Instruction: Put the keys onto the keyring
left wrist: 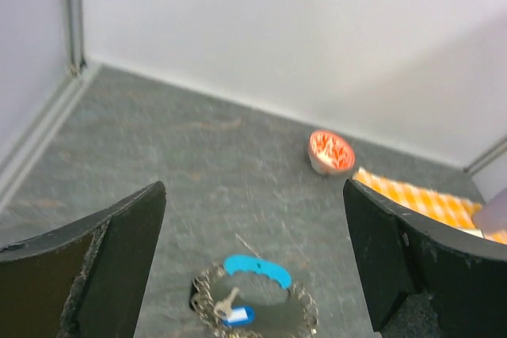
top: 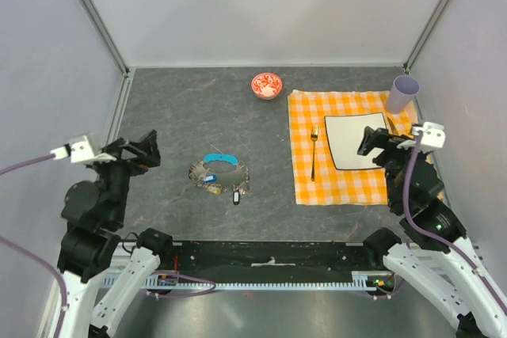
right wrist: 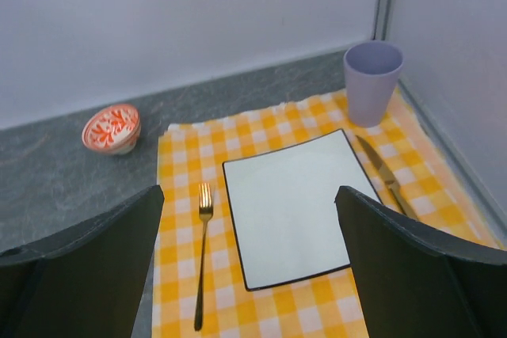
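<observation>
The keyring point(top: 219, 173) lies flat on the grey table, left of centre, a wire loop with a curved light-blue strip point(top: 219, 157) at its far side. Small keys lie on and around the loop: one with a blue head point(top: 211, 181) and one with a black head point(top: 236, 195) at its near right. In the left wrist view the keyring point(left wrist: 295, 306), the strip point(left wrist: 257, 269) and the blue-headed key point(left wrist: 230, 310) show low between my fingers. My left gripper point(top: 150, 150) point(left wrist: 253, 187) is open and empty, raised left of the keyring. My right gripper point(top: 368, 142) point(right wrist: 249, 191) is open and empty above the plate.
An orange-checked placemat point(top: 305, 184) at the right holds a fork point(top: 314, 152), a white square plate point(top: 348, 156), a knife point(right wrist: 380, 172) and a lilac cup point(top: 402, 94). A small red-and-white bowl point(top: 267, 85) stands at the back. Enclosure walls surround the table.
</observation>
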`<state>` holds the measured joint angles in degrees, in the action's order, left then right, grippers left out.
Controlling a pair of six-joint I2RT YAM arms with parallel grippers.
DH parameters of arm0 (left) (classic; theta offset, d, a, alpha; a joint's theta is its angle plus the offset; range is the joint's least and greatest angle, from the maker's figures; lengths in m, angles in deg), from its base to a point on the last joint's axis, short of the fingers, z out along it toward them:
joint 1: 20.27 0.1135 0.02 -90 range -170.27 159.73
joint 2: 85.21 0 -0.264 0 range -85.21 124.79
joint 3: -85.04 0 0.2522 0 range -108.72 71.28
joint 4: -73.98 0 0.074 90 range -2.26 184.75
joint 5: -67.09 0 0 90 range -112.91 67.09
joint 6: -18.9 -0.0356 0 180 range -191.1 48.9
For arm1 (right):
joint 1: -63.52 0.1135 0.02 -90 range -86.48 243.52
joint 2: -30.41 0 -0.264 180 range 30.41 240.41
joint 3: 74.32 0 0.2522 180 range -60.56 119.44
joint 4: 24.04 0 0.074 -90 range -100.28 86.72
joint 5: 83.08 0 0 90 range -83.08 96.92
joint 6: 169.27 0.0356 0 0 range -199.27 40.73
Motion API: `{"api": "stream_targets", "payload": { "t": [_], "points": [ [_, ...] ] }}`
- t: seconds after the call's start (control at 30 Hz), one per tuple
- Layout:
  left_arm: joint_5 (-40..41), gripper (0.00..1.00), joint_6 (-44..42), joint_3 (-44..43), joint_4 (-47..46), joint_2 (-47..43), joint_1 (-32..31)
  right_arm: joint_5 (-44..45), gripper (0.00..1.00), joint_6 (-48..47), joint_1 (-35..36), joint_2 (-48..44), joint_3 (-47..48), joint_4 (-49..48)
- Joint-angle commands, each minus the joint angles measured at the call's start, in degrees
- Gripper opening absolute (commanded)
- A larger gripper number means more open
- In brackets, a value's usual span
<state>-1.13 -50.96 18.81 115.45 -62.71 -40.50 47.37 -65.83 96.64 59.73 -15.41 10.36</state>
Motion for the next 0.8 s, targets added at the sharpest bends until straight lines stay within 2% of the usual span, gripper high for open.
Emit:
{"api": "stream_targets", "payload": {
  "t": [0.0,0.3,0.77],
  "points": [
    [2.74,1.00,-10.99,-3.52,1.92,-5.00,0.28,6.92,0.98,-3.85,-0.17,-4.43,1.88,-1.83],
    [4.06,0.99,-14.07,-2.82,-1.77,-13.70,0.19,7.54,0.98,-6.05,-0.17,-6.91,1.96,-2.36],
    [4.94,0.99,-14.51,-0.80,-2.04,-16.61,0.28,5.61,0.98,-6.57,-0.17,-7.00,1.96,-2.54]
  ]
}}
